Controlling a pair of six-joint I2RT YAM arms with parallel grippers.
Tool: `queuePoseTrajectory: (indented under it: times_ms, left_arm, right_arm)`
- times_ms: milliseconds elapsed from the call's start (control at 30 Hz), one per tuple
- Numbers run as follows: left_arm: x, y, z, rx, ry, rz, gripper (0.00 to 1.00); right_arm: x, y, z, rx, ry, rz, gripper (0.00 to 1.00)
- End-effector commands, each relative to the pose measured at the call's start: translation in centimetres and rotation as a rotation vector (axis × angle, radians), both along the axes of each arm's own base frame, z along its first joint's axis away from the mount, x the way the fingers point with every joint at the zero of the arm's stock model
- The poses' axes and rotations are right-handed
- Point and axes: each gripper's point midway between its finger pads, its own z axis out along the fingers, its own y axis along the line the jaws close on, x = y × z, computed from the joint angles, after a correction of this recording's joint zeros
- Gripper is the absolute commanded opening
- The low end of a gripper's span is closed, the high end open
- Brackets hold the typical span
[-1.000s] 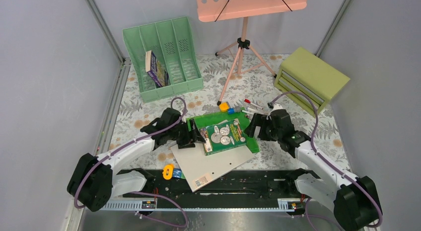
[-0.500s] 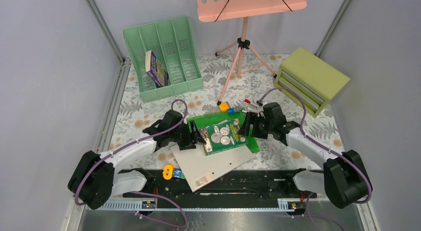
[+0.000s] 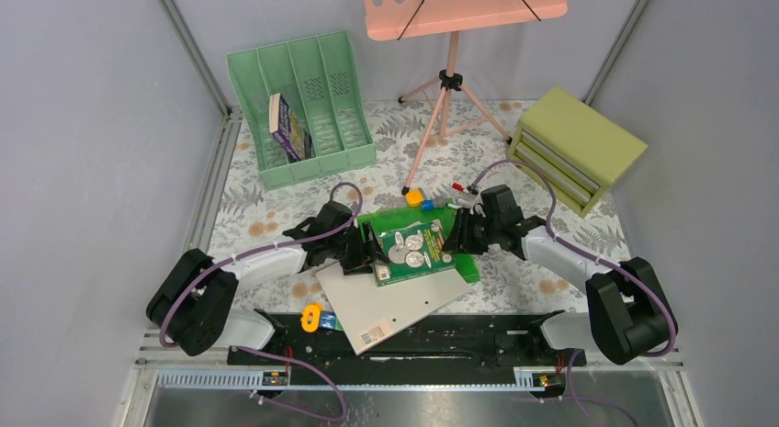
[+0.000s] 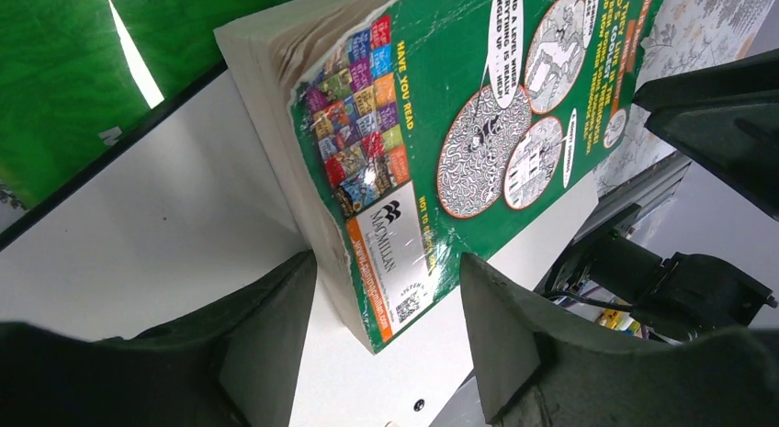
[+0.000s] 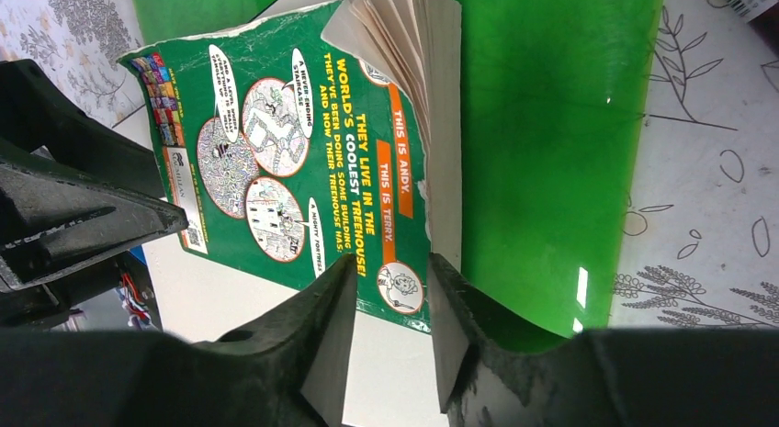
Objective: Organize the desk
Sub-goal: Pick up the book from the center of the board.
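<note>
The desk [image 3: 276, 207], under its fern-printed cloth, carries a green paperback book [image 3: 413, 250] lying on a white board [image 3: 390, 303] and a green folder [image 3: 467, 260]. My left gripper [image 3: 367, 252] is at the book's left end. In the left wrist view its jaws [image 4: 386, 331] stand open astride the book's corner [image 4: 395, 252]; the right finger's tip is over the cover's edge. My right gripper [image 3: 452, 239] is at the book's right end. In the right wrist view its jaws [image 5: 390, 331] are narrowed but still apart, with the cover's corner [image 5: 400, 285] showing in the gap.
A green slotted file rack [image 3: 303, 106] at the back left holds one book [image 3: 289, 126]. A pink music stand [image 3: 450, 87] stands behind, an olive drawer box [image 3: 574, 147] at the back right. A yellow block [image 3: 415, 196] and pens [image 3: 464, 196] lie behind the book. An orange item [image 3: 312, 315] lies by the front rail.
My right gripper has moved left to the book's right end and its jaws have narrowed a lot. The left gripper has slid right along the book, closing slightly.
</note>
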Motion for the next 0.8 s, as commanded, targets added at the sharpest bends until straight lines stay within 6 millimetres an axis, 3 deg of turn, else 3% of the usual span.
queuePoseTrajectory:
  times_ms: [0, 233, 767]
  left_arm:
    - [1.9, -1.2, 1.4, -0.009, -0.071, 0.013, 0.59]
    - [2.8, -2.8, 4.5, -0.069, -0.152, -0.016, 0.58]
    - [3.5, -4.6, 13.6, -0.212, -0.321, -0.063, 0.58]
  right_arm:
    - [0.9, 0.8, 1.6, 0.042, -0.032, 0.028, 0.39]
    - [0.9, 0.8, 1.6, 0.045, -0.028, 0.028, 0.34]
    - [0.9, 0.9, 1.4, 0.052, -0.012, 0.029, 0.36]
